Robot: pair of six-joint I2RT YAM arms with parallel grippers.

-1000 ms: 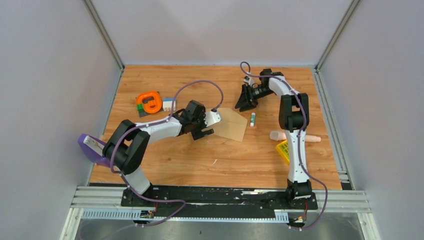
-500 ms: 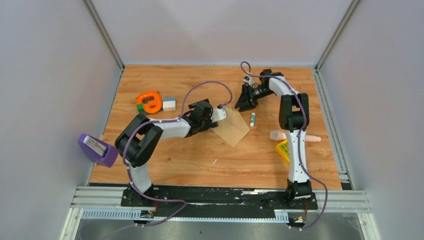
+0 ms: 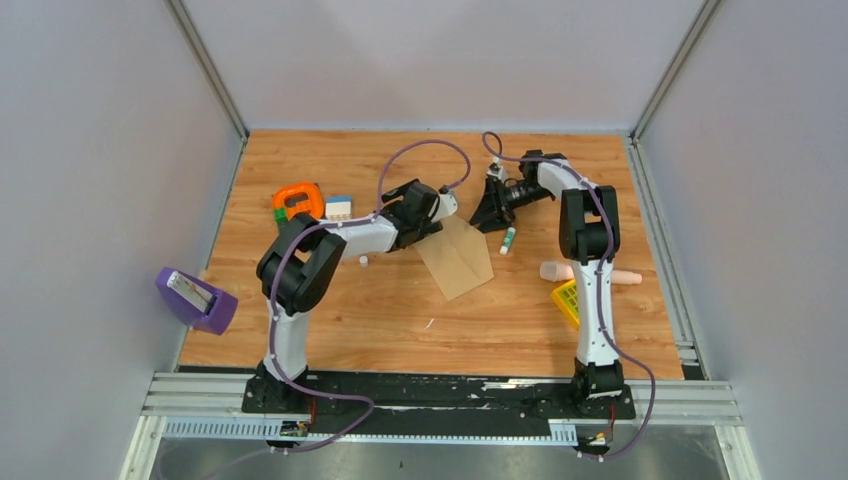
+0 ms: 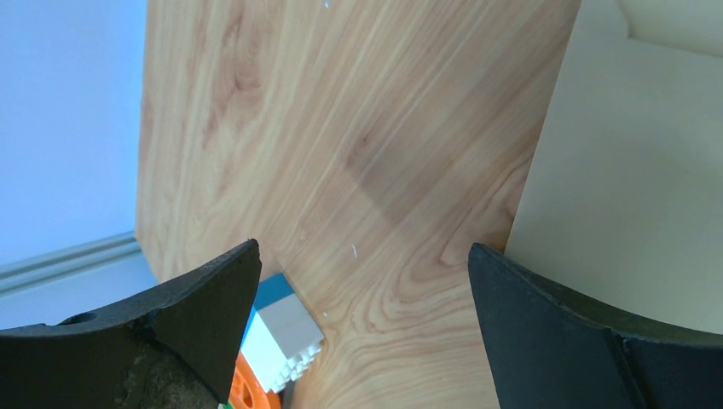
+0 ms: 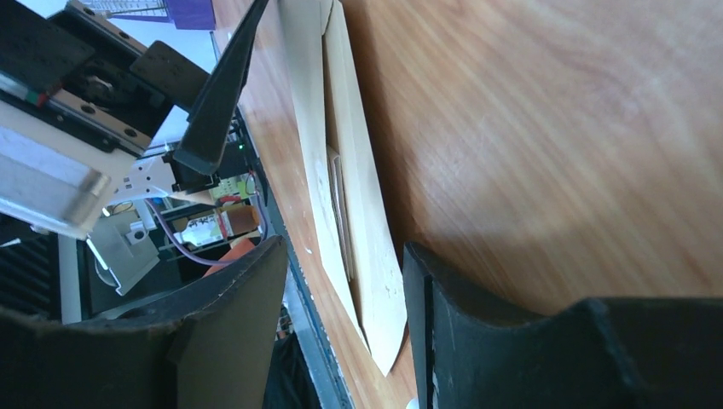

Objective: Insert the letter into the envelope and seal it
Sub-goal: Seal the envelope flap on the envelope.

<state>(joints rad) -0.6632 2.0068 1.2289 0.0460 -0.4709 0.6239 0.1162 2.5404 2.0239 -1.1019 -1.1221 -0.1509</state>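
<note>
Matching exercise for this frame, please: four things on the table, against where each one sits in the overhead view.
Things:
1. envelope
2. orange ring
3. purple block
4. white-and-green tube

Places:
A. at the left edge of the table
B. beside the blue-and-white brick
C. mid-table
D. just right of the envelope's far corner

Pairs: 1-C, 2-B, 3-A, 4-D

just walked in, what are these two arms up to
Two arms are working on a brown envelope lying on the wooden table. The left tool is open at the envelope's far corner, with the paper's edge beside it. The right tool is open too, low over the table just beyond it. Neither holds anything. The letter isn't plainly visible; it may be inside.
</note>
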